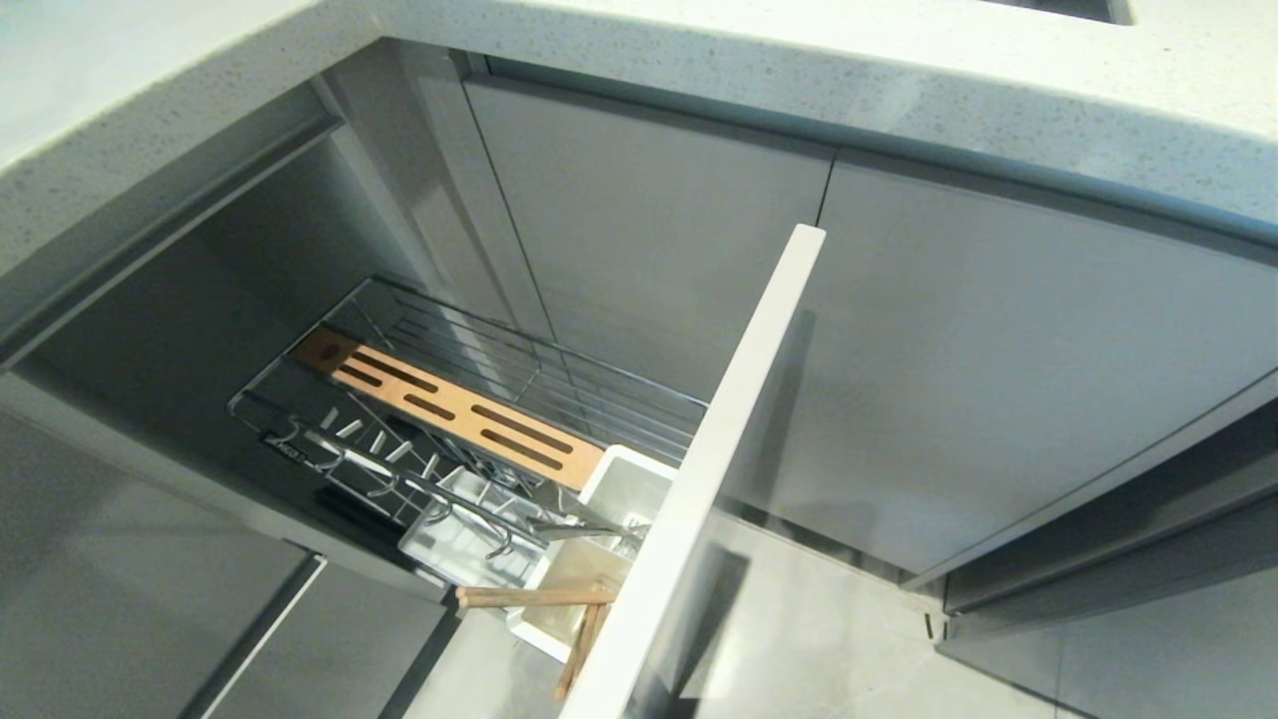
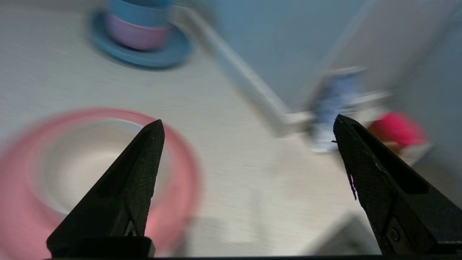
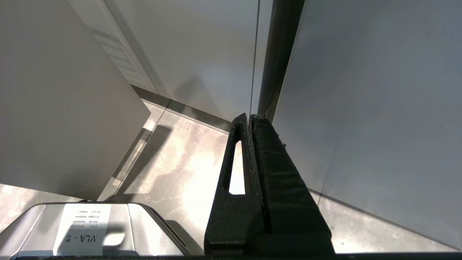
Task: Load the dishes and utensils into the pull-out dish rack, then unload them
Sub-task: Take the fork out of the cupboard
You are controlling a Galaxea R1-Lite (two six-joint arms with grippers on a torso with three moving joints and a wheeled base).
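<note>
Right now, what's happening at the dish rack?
The pull-out dish rack stands open, with the chopsticks and spoon lying in its cutlery caddy. The left gripper, open and empty, hovers above the counter beside the white bowl sitting on the pink plate. The right gripper hangs shut near the cabinet doors.

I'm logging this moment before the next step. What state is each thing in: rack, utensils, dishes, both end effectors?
Pull-out dish rack: pulled out, wire basket without dishes.
Chopsticks: in the white cutlery caddy, ends sticking out.
Spoon: lying across the caddy.
Pink plate: on the countertop, white bowl sitting on it.
Left end effector: open, empty, above the counter beside the plate.
Right end effector: shut, empty, parked low by the cabinet doors.
</note>
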